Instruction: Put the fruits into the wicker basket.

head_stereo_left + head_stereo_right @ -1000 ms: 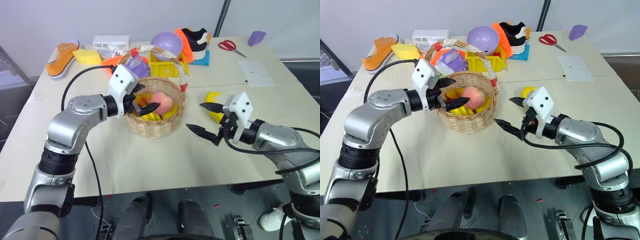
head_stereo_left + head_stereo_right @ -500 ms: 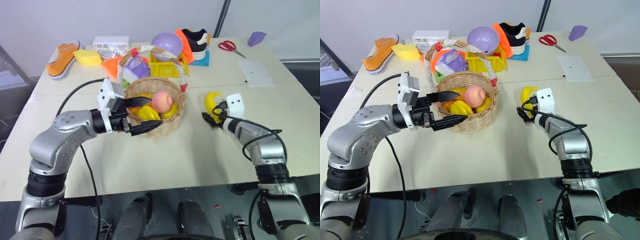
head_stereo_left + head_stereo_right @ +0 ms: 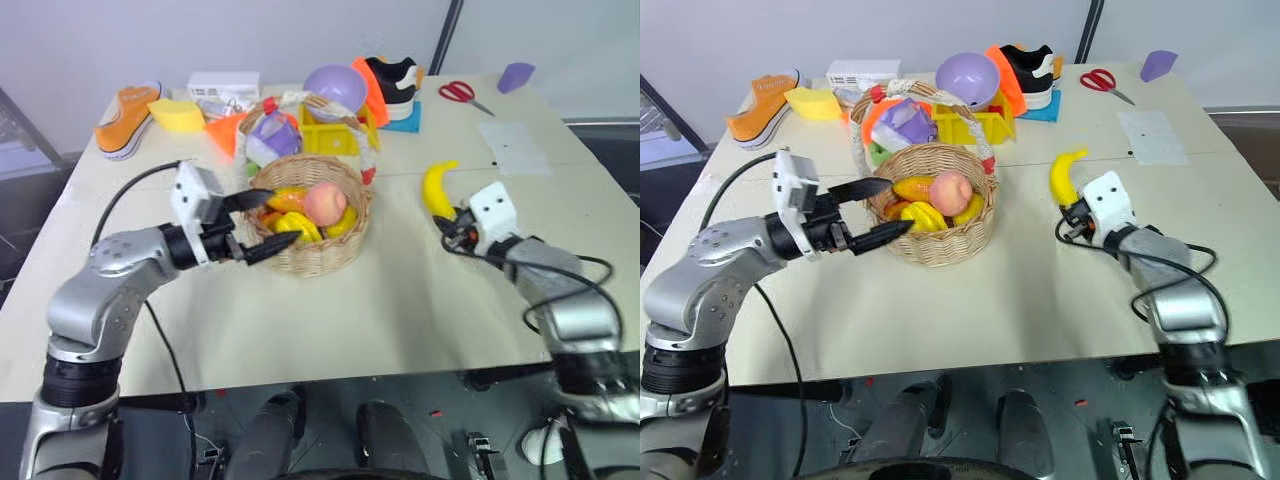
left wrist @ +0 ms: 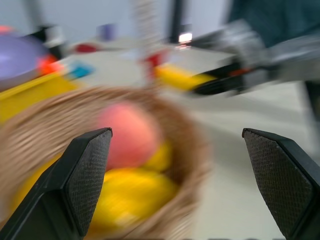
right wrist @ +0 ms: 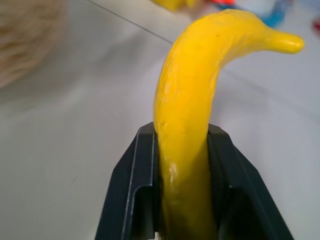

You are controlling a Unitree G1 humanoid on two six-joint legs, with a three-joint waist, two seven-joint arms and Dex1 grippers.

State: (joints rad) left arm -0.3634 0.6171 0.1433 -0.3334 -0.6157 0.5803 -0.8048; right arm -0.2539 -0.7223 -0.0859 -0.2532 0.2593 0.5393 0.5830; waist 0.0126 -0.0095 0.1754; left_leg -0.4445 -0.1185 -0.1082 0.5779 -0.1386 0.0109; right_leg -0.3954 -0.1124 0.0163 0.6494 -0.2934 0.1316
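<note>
The wicker basket (image 3: 318, 258) stands mid-table and holds a pink peach (image 3: 326, 203) with yellow fruit (image 3: 298, 226) beside it. My left gripper (image 3: 279, 218) is open at the basket's left rim, its fingers (image 4: 86, 175) spread wide and empty. In the left wrist view the peach (image 4: 127, 135) lies just ahead of them. To the right of the basket, my right gripper (image 3: 455, 222) is shut on the lower end of a curved yellow banana (image 3: 434, 186). The banana is held roughly level above the table. In the right wrist view the banana (image 5: 200, 95) is clamped between the black fingers (image 5: 129, 200).
Behind the basket are a yellow bin (image 3: 325, 137), a lilac bowl (image 3: 333, 86) and a purple-and-white packet (image 3: 271, 130). An orange shoe (image 3: 125, 116) and a yellow wedge block (image 3: 175, 113) lie at the back left. A black shoe (image 3: 392, 80), scissors (image 3: 460, 92) and a paper sheet (image 3: 510, 146) lie at the back right.
My right gripper has shut on the banana and raised it off the table. My left gripper has drawn back left out of the basket, leaving the peach inside.
</note>
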